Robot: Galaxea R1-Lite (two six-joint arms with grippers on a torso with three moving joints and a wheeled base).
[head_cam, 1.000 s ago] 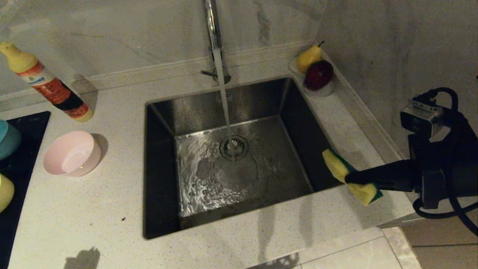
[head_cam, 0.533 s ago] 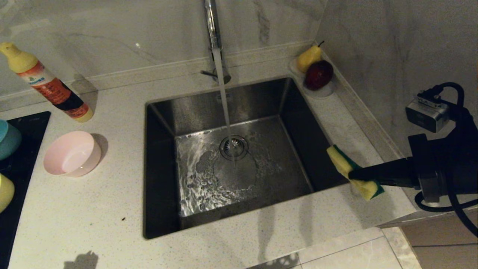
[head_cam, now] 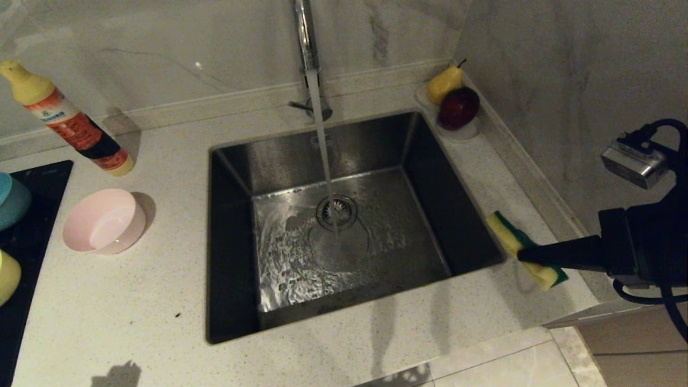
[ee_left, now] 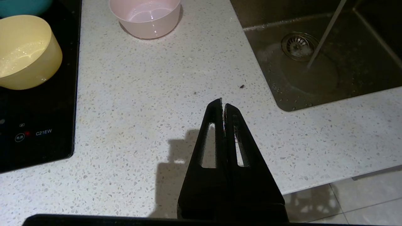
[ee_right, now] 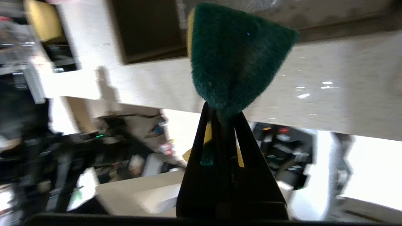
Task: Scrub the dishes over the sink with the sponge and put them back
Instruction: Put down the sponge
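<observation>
Sponge point(head_cam: 524, 249) is clamped in the closed jaws of the right gripper point(head_cam: 529, 254), above the counter point(head_cam: 161, 301) just right of the sink point(head_cam: 344, 145). Pink bowl point(head_cam: 103, 221) sits left of it. Left gripper point(ee_left: 223, 106): jaws closed, empty.

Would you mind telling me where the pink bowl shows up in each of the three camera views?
Head view: the pink bowl sits on the counter left of the sink.
Left wrist view: the bowl is at the top edge, beyond the shut left gripper.
Right wrist view: it cannot be made out.
Shared landmark: the sink's drain strainer.
</observation>
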